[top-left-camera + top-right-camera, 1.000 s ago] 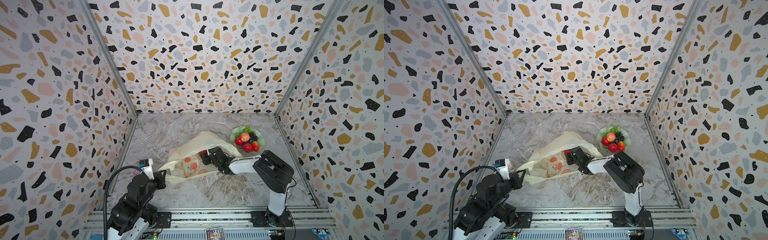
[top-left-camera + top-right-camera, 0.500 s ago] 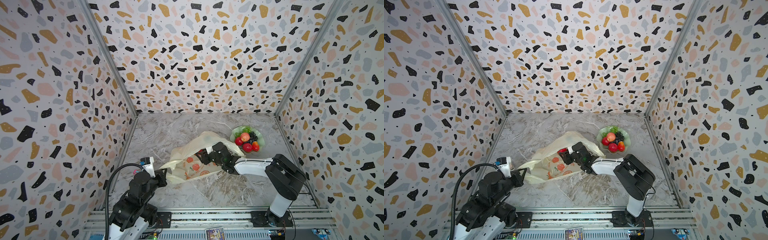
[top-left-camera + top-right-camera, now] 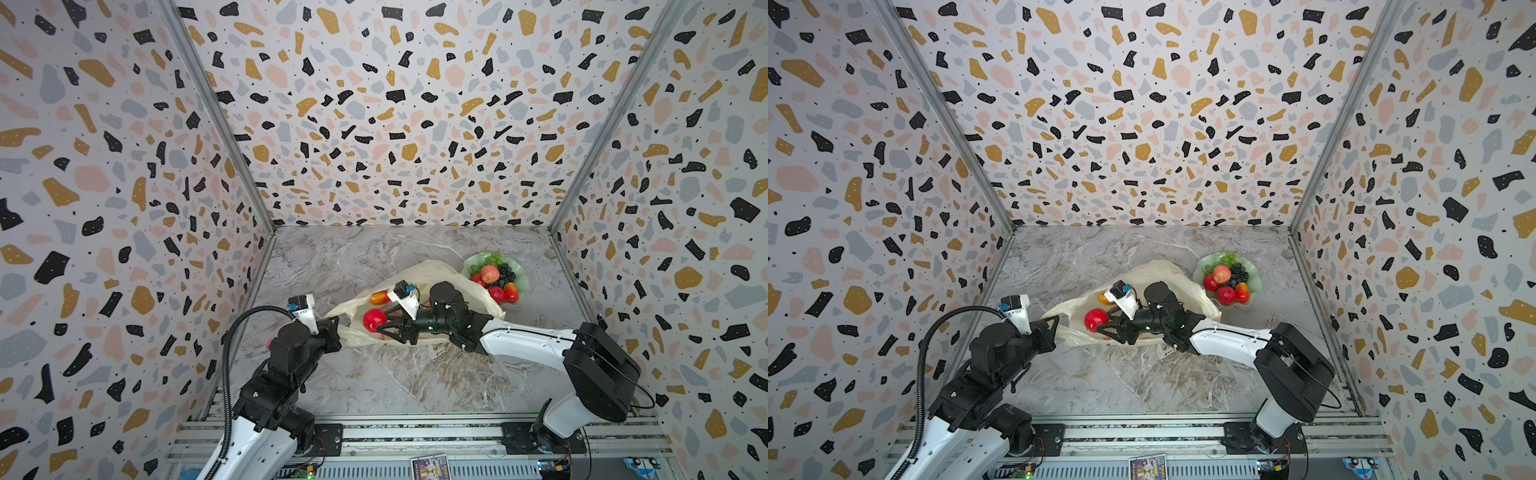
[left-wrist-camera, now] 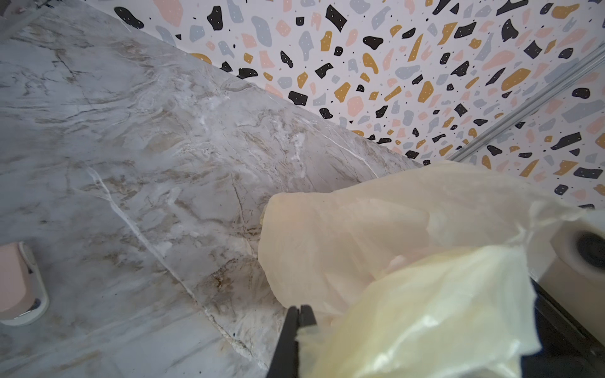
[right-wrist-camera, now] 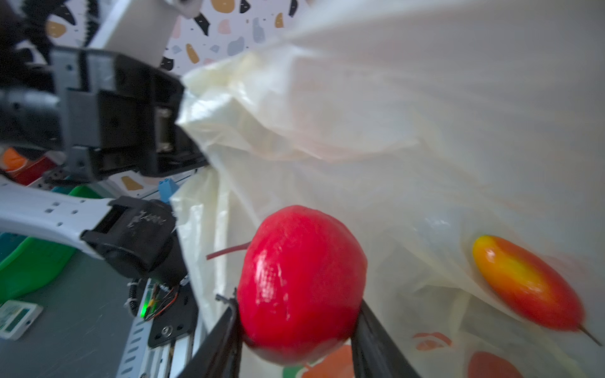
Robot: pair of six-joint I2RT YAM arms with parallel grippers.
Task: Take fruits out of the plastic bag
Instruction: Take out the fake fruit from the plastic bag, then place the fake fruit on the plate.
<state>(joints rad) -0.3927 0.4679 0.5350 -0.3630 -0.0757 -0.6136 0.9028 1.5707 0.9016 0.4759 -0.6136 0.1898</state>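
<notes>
The cream-yellow plastic bag [image 3: 440, 272] [image 3: 1163, 272] lies crumpled mid-table, its mouth toward the left arm. My left gripper [image 3: 334, 326] [image 3: 1054, 322] [image 4: 299, 311] is shut on the plastic bag's edge [image 4: 409, 311]. My right gripper [image 3: 380, 322] [image 3: 1102, 320] [image 5: 296, 302] is shut on a glossy red apple [image 3: 374, 319] [image 3: 1095, 319] [image 5: 301, 278] at the bag's mouth. A red-yellow mango-like fruit [image 3: 379, 297] [image 3: 1104, 298] [image 5: 527, 284] lies in the bag just behind the apple.
A pale green wavy dish [image 3: 521, 278] [image 3: 1255, 279] at the back right holds several fruits, among them red apples [image 3: 496, 294] and dark grapes [image 3: 506, 272]. Terrazzo walls close in three sides. A metal rail [image 3: 415, 432] runs along the front.
My right gripper has moved left, from deeper in the bag to its mouth, with the red apple in it. The left gripper has stayed on the bag's edge.
</notes>
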